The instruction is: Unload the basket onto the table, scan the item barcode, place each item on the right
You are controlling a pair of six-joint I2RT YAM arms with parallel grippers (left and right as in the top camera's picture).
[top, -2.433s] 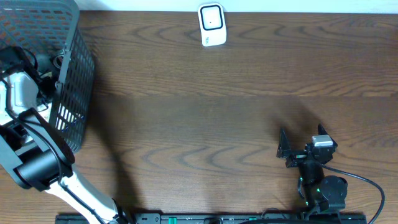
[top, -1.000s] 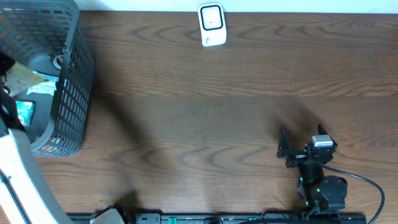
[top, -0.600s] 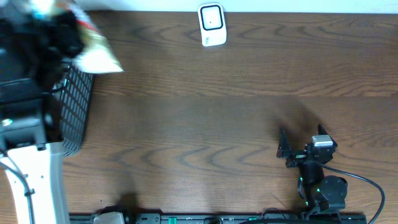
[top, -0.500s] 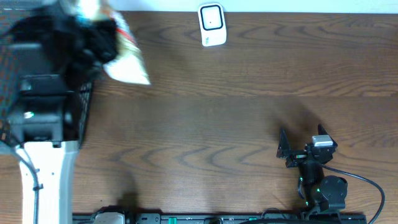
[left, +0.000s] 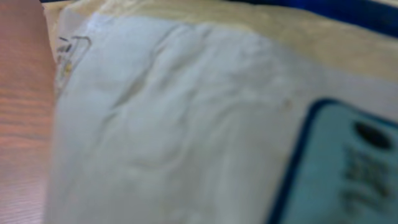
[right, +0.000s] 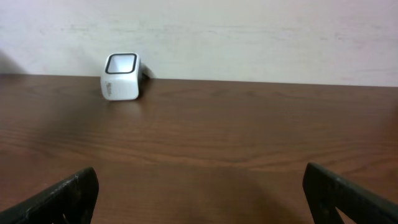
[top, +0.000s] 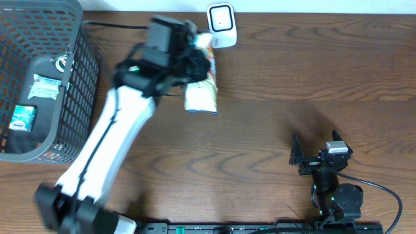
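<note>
The item is a white and yellow snack packet [top: 201,96], hanging above the table just below and left of the scanner. My left gripper [top: 195,64] is shut on its middle. The packet's white face with a blue-edged label fills the left wrist view [left: 186,124] and hides the fingers there. The scanner [top: 221,25] is a small white box with a dark window, standing at the table's far edge; the right wrist view shows it far off [right: 122,76]. My right gripper [top: 313,155] rests open near the front right, its fingers [right: 71,194] wide apart around nothing.
A grey mesh basket [top: 77,97] stands at the far left, with a small teal box [top: 21,118] and a white sachet [top: 45,87] inside. My left arm [top: 110,143] stretches diagonally from the front left to the scanner area. The table [top: 292,84] is brown wood.
My left arm has lifted the packet out of the basket and swung it right, up to the scanner. The right arm has not moved.
</note>
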